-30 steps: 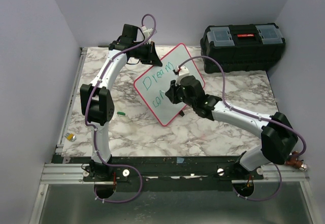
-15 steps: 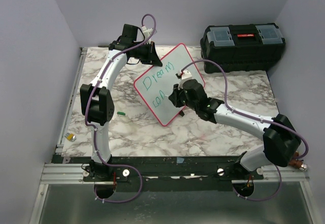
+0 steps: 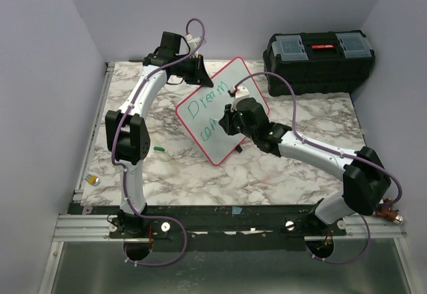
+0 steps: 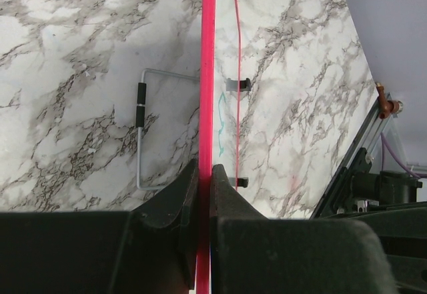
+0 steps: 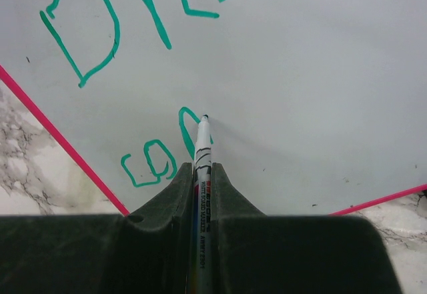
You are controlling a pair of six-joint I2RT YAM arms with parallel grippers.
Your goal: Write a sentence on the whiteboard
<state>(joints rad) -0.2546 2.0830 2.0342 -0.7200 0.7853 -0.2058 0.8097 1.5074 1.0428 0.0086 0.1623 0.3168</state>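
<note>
The whiteboard [image 3: 230, 84] with its red-pink rim stands tilted on the marble table. My left gripper [image 3: 199, 74] is shut on the board's far rim [image 4: 207, 74], with the rim pinched between its jaws [image 4: 205, 171]. My right gripper [image 3: 227, 122] is shut on a white marker [image 5: 203, 144], whose tip touches the board. The sentence [image 3: 205, 103] is in green. It reads "Dream" on the upper line [image 5: 160, 7]. Below it are "co" and a partial third letter [image 5: 150, 164] at the marker tip.
A black toolbox [image 3: 318, 61] sits at the back right. A small green cap [image 3: 159, 149] lies left of the board. A small yellow-and-silver object [image 3: 93, 181] lies near the left edge. A wire stand [image 4: 140, 134] shows behind the board.
My right gripper carried the marker slightly down and to the right on the board, then back up, working on the third letter of the lower line. The left arm and the board stayed still.
</note>
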